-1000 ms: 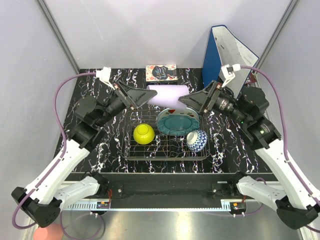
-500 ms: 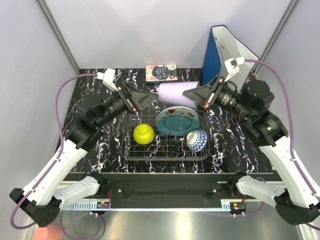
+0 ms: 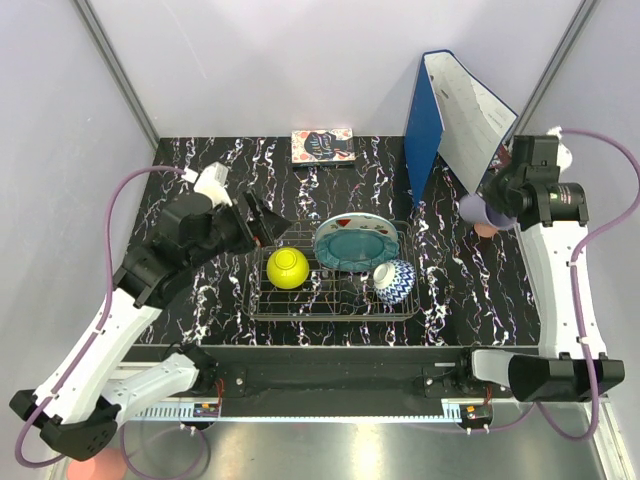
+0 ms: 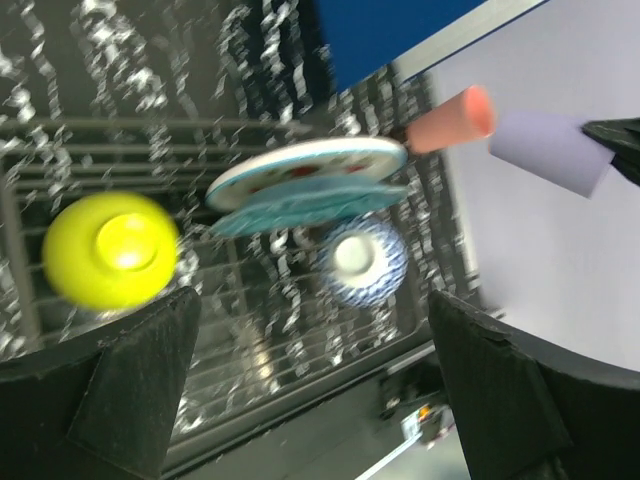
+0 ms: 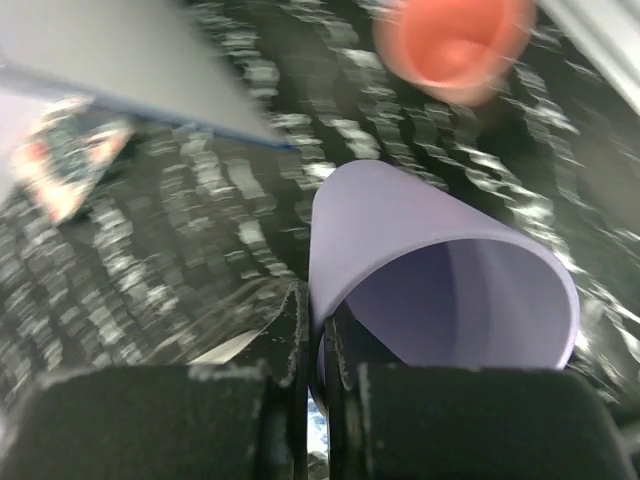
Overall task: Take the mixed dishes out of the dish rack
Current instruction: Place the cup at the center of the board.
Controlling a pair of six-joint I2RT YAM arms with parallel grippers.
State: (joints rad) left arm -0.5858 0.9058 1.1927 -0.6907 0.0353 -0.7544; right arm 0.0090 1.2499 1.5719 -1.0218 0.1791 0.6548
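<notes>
The grey wire dish rack [image 3: 262, 300] holds a yellow-green bowl [image 3: 287, 268], a teal scalloped plate [image 3: 355, 247] leaning against a white plate [image 3: 345, 221], and a blue-white patterned bowl [image 3: 394, 281]. My right gripper [image 3: 494, 206] is shut on the rim of the lilac cup [image 3: 474, 210], one finger inside and one outside [image 5: 320, 340], and holds it above the table right of the rack. The pink cup [image 3: 487, 229] stands just beside it [image 5: 455, 40]. My left gripper [image 3: 268, 222] hangs open and empty over the rack's left end [image 4: 320, 400], near the yellow-green bowl [image 4: 110, 250].
A blue binder [image 3: 425, 120] stands upright at the back right, close to my right arm. A patterned book [image 3: 322, 146] lies at the back centre. The black marbled table [image 3: 200, 290] ends close in front of the rack.
The right arm has swung the lilac cup from above the rack out to the right, beside the pink cup. The left gripper let go, opened wide and drew back to the left.
</notes>
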